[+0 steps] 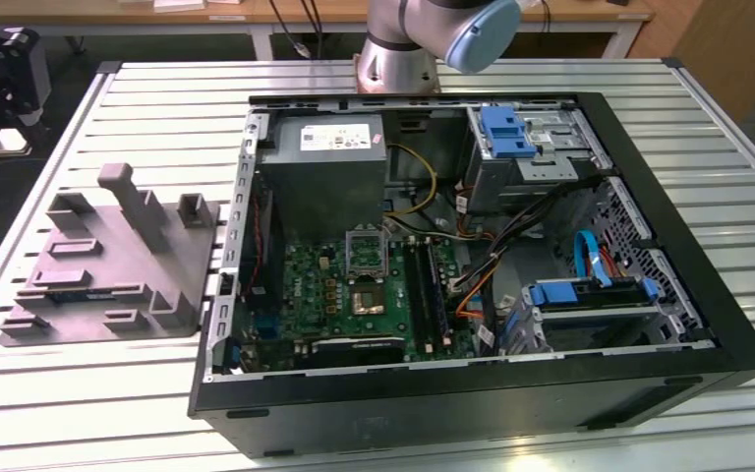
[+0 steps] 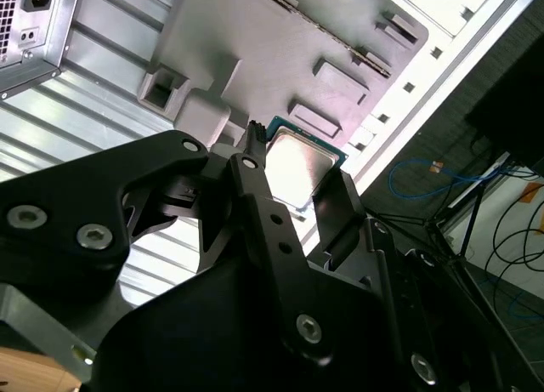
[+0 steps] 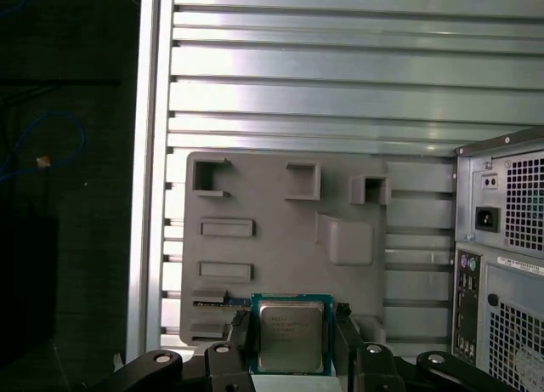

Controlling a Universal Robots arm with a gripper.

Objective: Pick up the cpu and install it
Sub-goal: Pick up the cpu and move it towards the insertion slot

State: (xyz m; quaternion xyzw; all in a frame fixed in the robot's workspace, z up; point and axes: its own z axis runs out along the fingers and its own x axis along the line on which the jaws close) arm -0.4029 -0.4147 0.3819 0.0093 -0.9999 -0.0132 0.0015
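The cpu [image 3: 291, 334], a thin square chip with a silver-grey top and a green rim, sits between the two black fingers of my gripper [image 3: 291, 322], which is shut on it. It hangs well above the grey-purple fixture [image 3: 280, 239] on the slatted table. The second wrist view shows the cpu [image 2: 299, 164] from the side, with a finger [image 2: 253, 158] against one edge and the other finger at the opposite edge. In the exterior view the fixture [image 1: 102, 265] lies at the left. The motherboard's dark socket [image 1: 366, 295] lies inside the open computer case [image 1: 731, 324].
The arm's base [image 1: 404, 44] stands behind the case. A grey power supply box [image 1: 325, 157] and blue drive brackets [image 1: 506, 133] fill the back of the case, with loose cables [image 1: 535, 236] across its middle. The case's rear panel [image 3: 501, 264] stands close beside the fixture.
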